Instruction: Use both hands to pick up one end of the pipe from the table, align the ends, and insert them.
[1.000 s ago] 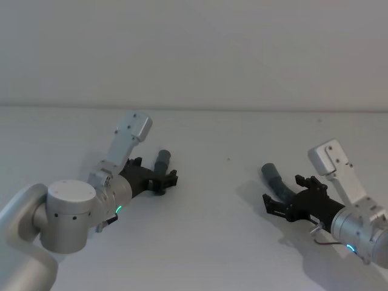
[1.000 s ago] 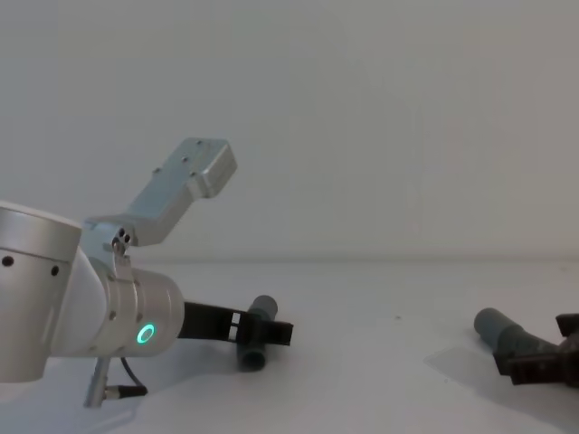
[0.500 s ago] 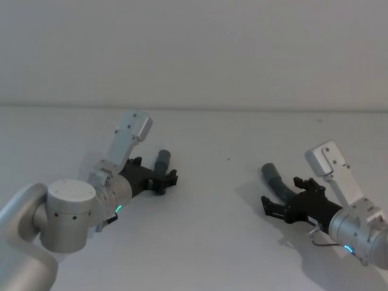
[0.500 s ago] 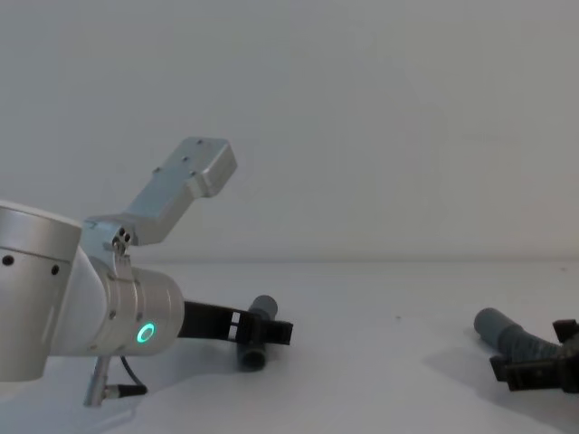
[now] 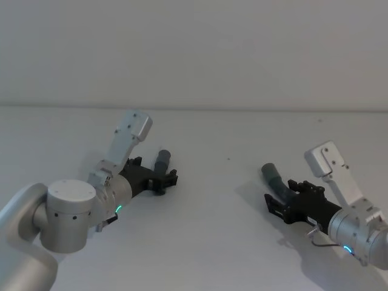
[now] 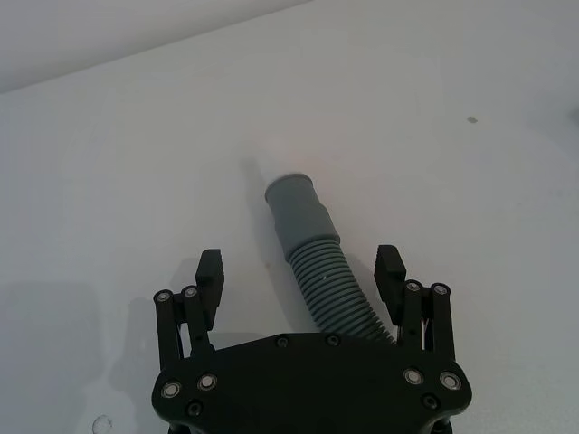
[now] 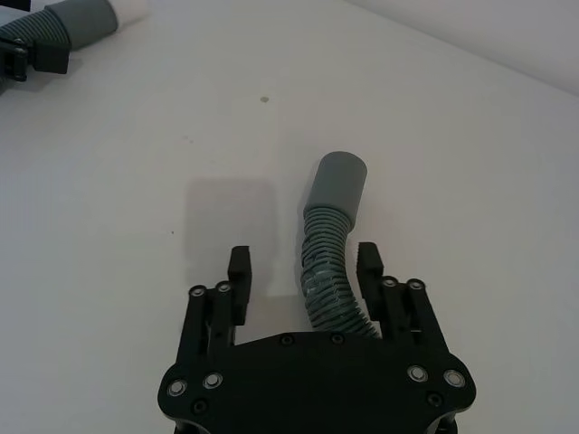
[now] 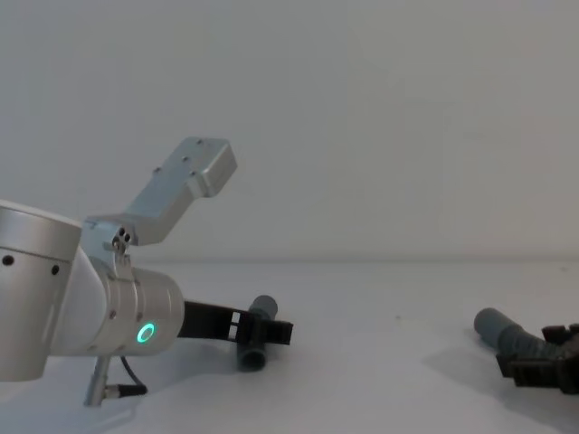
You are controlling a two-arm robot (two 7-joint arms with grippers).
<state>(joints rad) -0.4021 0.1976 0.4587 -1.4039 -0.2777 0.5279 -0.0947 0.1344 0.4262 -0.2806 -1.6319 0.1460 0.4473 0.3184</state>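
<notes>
The pipe's two smooth grey ends lie apart on the white table (image 5: 218,242). One end (image 5: 162,159) is at the left and the other (image 5: 270,173) at the right. My left gripper (image 5: 164,179) is open low over the table, its fingers astride the ribbed stretch (image 6: 327,289) just behind the cuff (image 6: 294,201). My right gripper (image 5: 284,205) is open too, straddling the ribbed part (image 7: 327,271) behind its cuff (image 7: 339,181), with the fingers close to the hose. The pipe is in two separate pieces.
A plain pale wall rises behind the table's far edge. The chest view shows the left arm's big silver body (image 8: 81,307) at the near left, and the right gripper (image 8: 538,362) low at the right edge.
The right gripper has shifted a little along the hose and its fingers have drawn closer together around it. The left gripper and both ends have stayed put.
</notes>
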